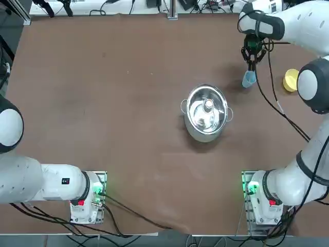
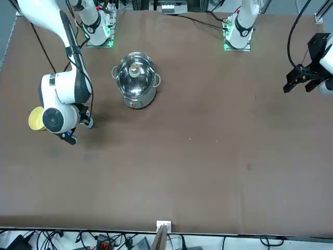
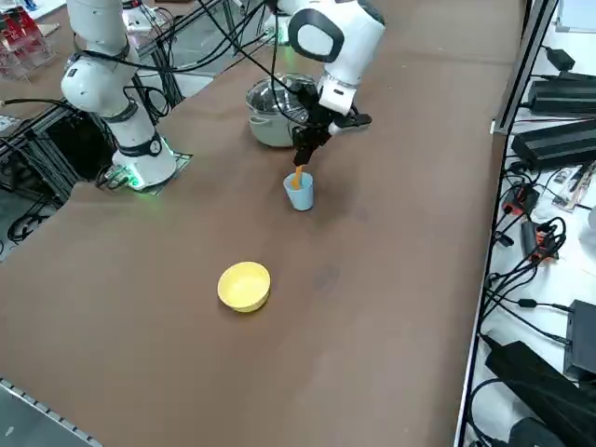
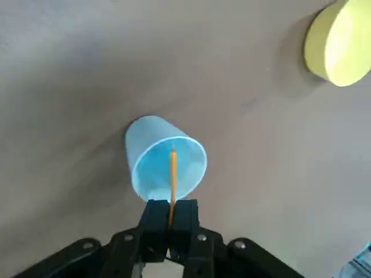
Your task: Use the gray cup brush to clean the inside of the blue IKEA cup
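Worktop [image 1: 103, 103]: matt brown, smooth, faint scuffs. Steel pot [image 1: 206, 112]: polished metal, mirror-glossy inside. Blue IKEA cup [image 4: 165, 159]: smooth light-blue plastic, slight sheen. Yellow bowl [image 3: 244, 285]: smooth matt plastic. Gray cup brush [image 4: 173, 176]: thin orange handle, plastic-looking. Right pincer [image 4: 169, 223]: matt black fingers.

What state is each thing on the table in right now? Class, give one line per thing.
Right tool: shut on the gray cup brush, above the cup.
Gray cup brush: held upright, its end inside the blue IKEA cup.
Blue IKEA cup: upright on the table, mouth open.
Steel pot: upright, lid on.
Yellow bowl: upright, apart from the cup.
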Motion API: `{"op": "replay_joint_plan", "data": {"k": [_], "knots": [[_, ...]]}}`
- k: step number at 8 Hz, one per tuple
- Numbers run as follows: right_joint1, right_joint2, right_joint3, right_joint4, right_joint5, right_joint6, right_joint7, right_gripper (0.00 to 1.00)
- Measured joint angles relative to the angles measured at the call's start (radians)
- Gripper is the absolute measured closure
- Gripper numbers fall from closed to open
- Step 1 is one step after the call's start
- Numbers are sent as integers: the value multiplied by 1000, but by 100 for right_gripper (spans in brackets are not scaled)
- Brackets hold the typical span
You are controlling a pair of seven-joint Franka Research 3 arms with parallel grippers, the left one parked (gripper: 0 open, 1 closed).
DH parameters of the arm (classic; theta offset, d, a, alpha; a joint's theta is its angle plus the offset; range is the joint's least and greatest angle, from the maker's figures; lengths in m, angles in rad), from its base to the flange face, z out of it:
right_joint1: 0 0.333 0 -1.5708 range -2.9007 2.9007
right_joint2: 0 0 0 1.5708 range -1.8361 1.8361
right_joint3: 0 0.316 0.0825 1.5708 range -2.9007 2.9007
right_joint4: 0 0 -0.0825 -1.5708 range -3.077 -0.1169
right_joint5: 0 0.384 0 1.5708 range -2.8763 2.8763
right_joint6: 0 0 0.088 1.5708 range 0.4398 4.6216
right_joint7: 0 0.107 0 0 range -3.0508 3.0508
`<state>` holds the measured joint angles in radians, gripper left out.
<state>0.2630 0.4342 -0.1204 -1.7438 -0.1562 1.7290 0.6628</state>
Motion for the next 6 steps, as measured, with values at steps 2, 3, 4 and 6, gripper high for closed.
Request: {"op": "replay_joint_plan", "data": {"k": [2,3,4,6], "knots": [[0,1,0,0,-46,-4,0,95],[0,4,0,3,-59,-4,0,95],[0,10,0,15,-62,-3,0,95],[0,28,1,59,-41,-4,3,95]]}}
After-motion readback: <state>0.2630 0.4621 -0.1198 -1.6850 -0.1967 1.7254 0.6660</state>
